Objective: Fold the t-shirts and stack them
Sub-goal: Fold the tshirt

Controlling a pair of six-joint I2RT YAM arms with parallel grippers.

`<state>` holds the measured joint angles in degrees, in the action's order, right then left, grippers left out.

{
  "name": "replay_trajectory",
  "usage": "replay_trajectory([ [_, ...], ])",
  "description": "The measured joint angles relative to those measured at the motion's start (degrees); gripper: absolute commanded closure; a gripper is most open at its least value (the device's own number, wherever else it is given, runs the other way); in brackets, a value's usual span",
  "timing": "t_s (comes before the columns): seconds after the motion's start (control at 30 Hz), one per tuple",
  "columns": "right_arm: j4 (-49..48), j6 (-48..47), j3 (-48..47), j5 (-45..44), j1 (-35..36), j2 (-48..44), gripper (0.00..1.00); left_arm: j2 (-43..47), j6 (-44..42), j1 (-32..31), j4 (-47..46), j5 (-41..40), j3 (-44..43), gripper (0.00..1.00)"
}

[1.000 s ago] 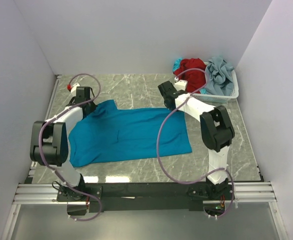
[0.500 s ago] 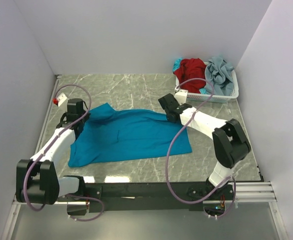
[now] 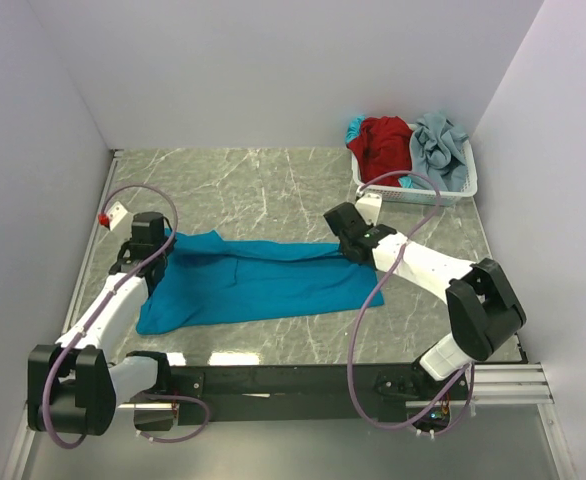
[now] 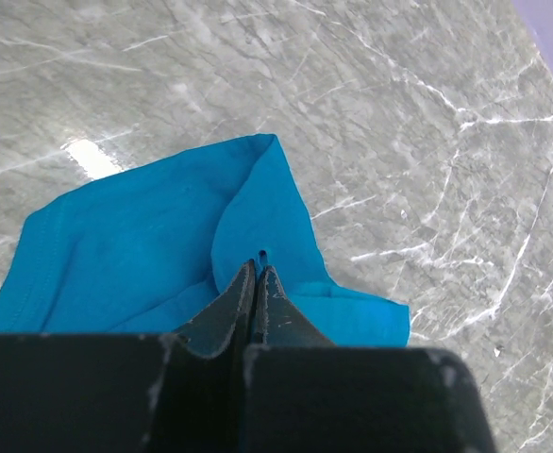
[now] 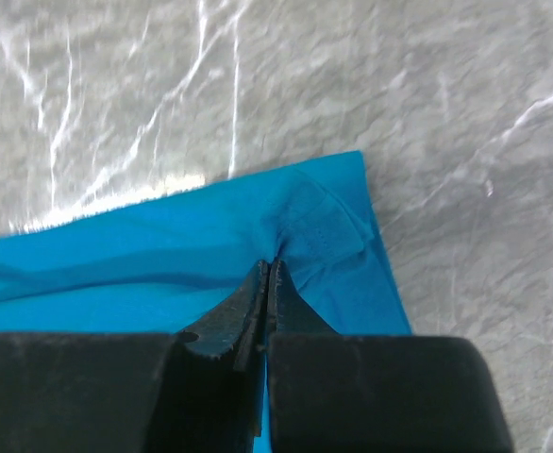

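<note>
With the left gripper [image 4: 258, 271] and the right gripper [image 5: 270, 271] each pinched shut on the far edge of the teal-blue t-shirt [image 3: 253, 285], which is spread between them, both should probably travel nearward level and together so the fold lands straight.

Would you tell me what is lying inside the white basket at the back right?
A red shirt and a grey-blue shirt are heaped in the basket, with a scrap of teal cloth at its left end. Whatever lies beneath them is covered.
</note>
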<state>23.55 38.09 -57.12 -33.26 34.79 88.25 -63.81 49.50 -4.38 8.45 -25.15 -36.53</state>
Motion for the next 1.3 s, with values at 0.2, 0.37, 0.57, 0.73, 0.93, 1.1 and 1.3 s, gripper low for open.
replay_trajectory([
  [0.2,-0.22,0.07,2.49,1.22,1.42,-0.39,1.0,0.61,1.29,0.0,0.7,-1.84,0.92,1.0],
  [0.37,0.0,0.61,4.85,1.77,1.51,-1.84,0.99,1.51,2.64,0.0,1.36,-3.02,2.71,1.0],
  [0.57,0.0,1.05,7.67,3.58,1.73,-4.61,0.88,4.9,4.11,0.0,2.23,-3.15,5.49,1.0],
  [0.73,0.83,1.57,8.87,4.44,1.73,-5.51,0.64,5.6,5.29,0.0,2.36,-2.71,7.13,1.0],
  [0.93,3.56,2.64,11.8,5.53,2.16,-9.4,0.43,8.66,9.75,-0.07,7.48,-3.21,9.33,0.96],
  [1.1,5.9,3.06,14.29,6.91,2.47,-16.31,0.23,15.91,13.64,-0.09,13.79,-3.96,10.12,0.57],
  [1.3,5.09,2.14,14.34,9.31,2.47,-21.53,0.15,22.32,17.38,-0.09,23.41,-5.05,7.34,0.0],
])
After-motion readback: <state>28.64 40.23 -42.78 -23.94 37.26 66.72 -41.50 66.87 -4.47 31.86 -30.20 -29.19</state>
